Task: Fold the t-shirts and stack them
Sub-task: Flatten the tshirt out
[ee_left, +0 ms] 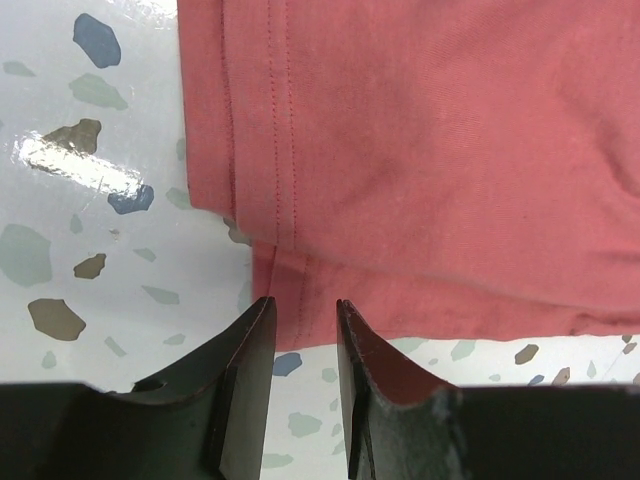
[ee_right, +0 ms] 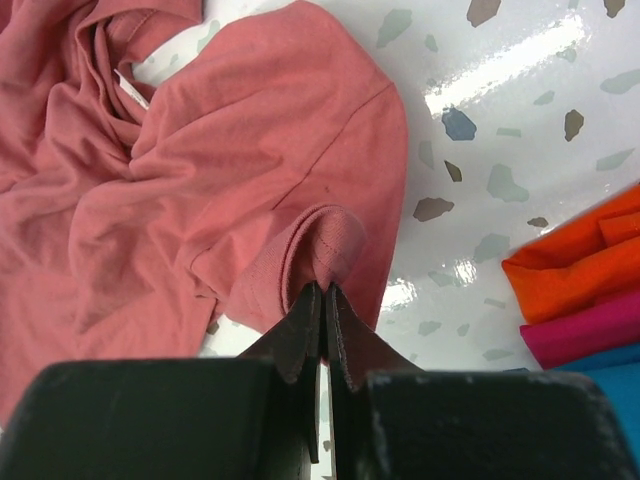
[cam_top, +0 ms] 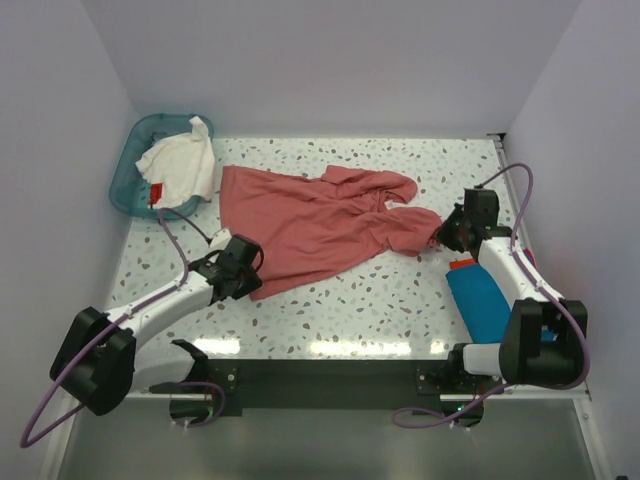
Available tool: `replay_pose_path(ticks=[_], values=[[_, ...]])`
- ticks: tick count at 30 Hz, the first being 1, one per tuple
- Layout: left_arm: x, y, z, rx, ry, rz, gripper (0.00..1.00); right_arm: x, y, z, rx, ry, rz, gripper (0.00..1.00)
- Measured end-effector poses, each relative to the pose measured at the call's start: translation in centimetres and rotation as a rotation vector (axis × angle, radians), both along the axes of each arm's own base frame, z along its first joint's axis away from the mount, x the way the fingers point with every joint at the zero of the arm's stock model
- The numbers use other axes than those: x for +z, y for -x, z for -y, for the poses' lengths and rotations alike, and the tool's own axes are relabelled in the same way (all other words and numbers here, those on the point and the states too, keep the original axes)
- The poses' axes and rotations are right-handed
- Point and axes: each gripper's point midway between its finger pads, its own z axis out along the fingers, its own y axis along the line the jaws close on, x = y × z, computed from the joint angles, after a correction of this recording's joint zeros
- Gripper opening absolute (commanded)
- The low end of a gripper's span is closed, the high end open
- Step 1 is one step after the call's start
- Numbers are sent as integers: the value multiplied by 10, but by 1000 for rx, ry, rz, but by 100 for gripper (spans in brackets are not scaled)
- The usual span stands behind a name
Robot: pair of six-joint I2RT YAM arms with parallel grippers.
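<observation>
A salmon-red t-shirt (cam_top: pixel 320 225) lies spread and crumpled across the middle of the table. My right gripper (cam_top: pixel 440 232) is shut on a bunched fold of its sleeve hem (ee_right: pixel 330 245), and the jaws (ee_right: pixel 325 292) meet with cloth pinched at their tips. At the shirt's near-left hem corner (ee_left: pixel 290 290) my left gripper (ee_left: pixel 303 315) stands with its jaws apart, the hem edge lying just at the fingertips and unpinched. A white t-shirt (cam_top: pixel 182 160) with a small red tag hangs out of the basket. Folded teal-blue (cam_top: pixel 478 302) and orange-red (cam_top: pixel 462 263) shirts sit stacked at the right.
A teal plastic basket (cam_top: pixel 128 165) stands at the back left corner. White walls close the table on three sides. The right wrist view shows a magenta folded layer (ee_right: pixel 590 335) between the orange (ee_right: pixel 580 260) and teal ones. Speckled tabletop (cam_top: pixel 380 300) shows in front of the shirt.
</observation>
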Motion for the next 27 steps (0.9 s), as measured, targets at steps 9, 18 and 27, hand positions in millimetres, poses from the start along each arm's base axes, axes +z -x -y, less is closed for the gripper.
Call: replay_pose_path(ticks=[9, 18, 27], values=[[-3, 1, 1, 5, 0, -11, 41, -2, 1, 0, 0, 0, -6, 0], [-14, 15, 4, -9, 3, -45, 42, -3, 0, -1, 3, -4, -3, 0], [-21, 13, 7, -11, 5, -51, 13, -9, 1, -3, 9, -16, -14, 0]])
